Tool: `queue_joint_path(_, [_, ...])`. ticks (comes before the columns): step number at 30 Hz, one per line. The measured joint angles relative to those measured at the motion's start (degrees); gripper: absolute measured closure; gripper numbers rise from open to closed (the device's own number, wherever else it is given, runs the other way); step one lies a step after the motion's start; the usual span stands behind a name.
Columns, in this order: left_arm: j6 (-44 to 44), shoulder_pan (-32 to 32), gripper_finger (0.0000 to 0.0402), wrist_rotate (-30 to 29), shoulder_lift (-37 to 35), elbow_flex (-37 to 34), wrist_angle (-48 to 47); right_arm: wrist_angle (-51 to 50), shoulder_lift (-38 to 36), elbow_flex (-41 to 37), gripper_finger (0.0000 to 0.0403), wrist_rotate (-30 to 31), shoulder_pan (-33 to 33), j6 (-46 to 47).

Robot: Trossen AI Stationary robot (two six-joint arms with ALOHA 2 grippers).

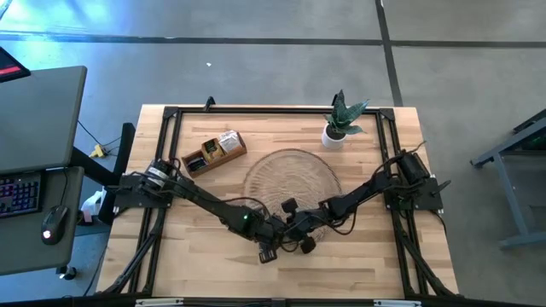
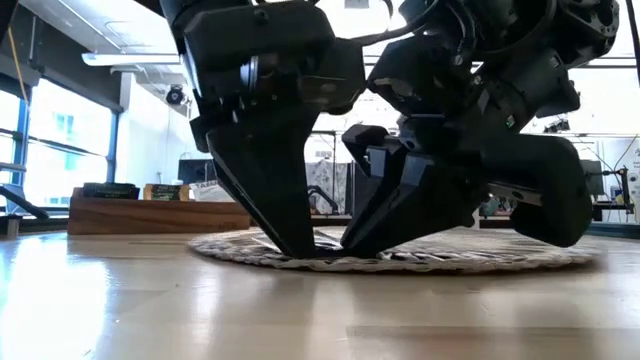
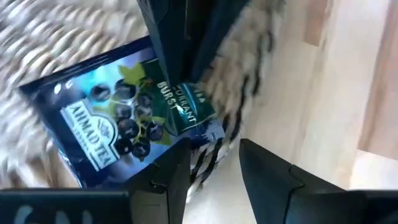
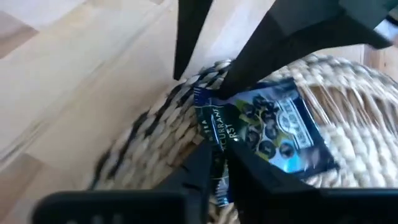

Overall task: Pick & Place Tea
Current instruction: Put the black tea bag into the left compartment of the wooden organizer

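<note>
A dark blue tea sachet (image 3: 106,134) (image 4: 277,127) with berries printed on it lies on the round wicker tray (image 1: 294,175), close to the tray's near rim. My right gripper (image 4: 217,158) (image 1: 299,223) comes down from the right and is shut on the sachet's edge. My left gripper (image 3: 214,158) (image 1: 275,232) faces it from the left. It is open, with its fingers standing over the tray rim beside the same edge. The low view shows both grippers (image 2: 320,245) pointing down onto the rim. More sachets (image 1: 223,145) sit in the wooden box. My right gripper pinches the sachet's green-printed edge (image 4: 214,134) between its two fingers, slanting down from above and from the table's right. That edge looks bent up a little, and the rest of the sachet lies flat on the tray. My left gripper stands close to the same edge; whether it touches it I cannot tell.
A brown wooden compartment box (image 1: 213,152) stands at the far left of the tray. A potted plant (image 1: 341,119) stands at the far right. A black frame runs round the table (image 1: 196,273), with bare wood in front of the tray. The two grippers stand very close together.
</note>
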Motion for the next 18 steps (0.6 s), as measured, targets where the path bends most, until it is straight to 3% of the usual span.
queue_joint_path(3, [-0.1,0.0,0.0264,0.3,0.0,0.0,0.1,0.0,0.0,0.0,0.0395,1.9,0.0,-0.9])
queue_joint_path(12, [-0.1,0.0,0.0264,2.4,-0.1,0.1,-0.8,-2.6,-2.3,0.0,0.0399,3.5,-0.1,-0.8])
queue_joint_path(18, [-0.3,0.0,0.0264,3.1,-4.2,-0.2,-5.4,-9.6,-7.4,0.1,0.0400,2.2,-0.1,-1.3])
